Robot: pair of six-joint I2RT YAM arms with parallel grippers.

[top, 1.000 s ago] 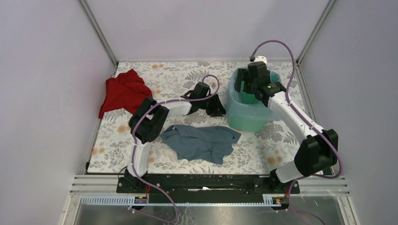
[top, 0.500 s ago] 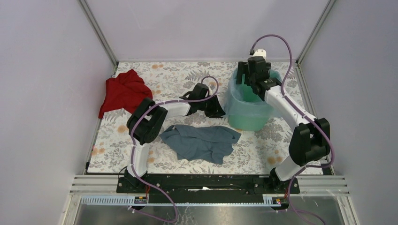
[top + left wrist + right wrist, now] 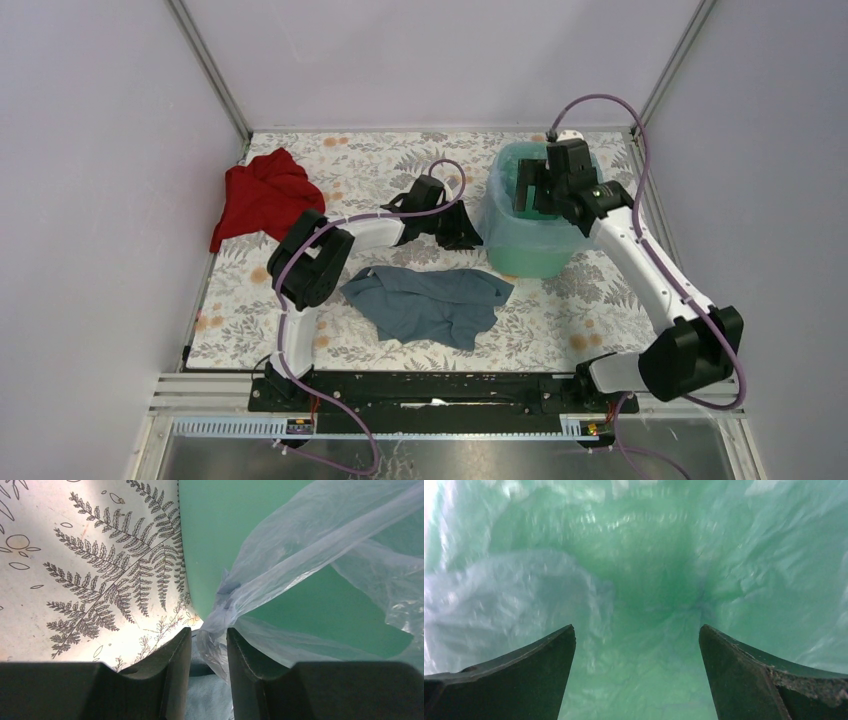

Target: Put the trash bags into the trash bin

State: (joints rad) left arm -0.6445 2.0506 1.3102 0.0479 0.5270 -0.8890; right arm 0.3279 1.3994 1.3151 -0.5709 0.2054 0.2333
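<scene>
We count one trash bag (image 3: 300, 555) lining one trash bin (image 3: 522, 258), left gripper (image 3: 209, 635) pinching it, right gripper (image 3: 636, 635) spread apart, one red cloth (image 3: 262, 195) at nine o'clock.

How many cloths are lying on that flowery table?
2. A red cloth lies bunched at the far left; a grey-blue cloth lies spread out in the near middle. A small one could be hidden from view.

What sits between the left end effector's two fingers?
A bunched fold of the blue trash bag, pinched beside the bin; the left wrist view shows it.
</scene>
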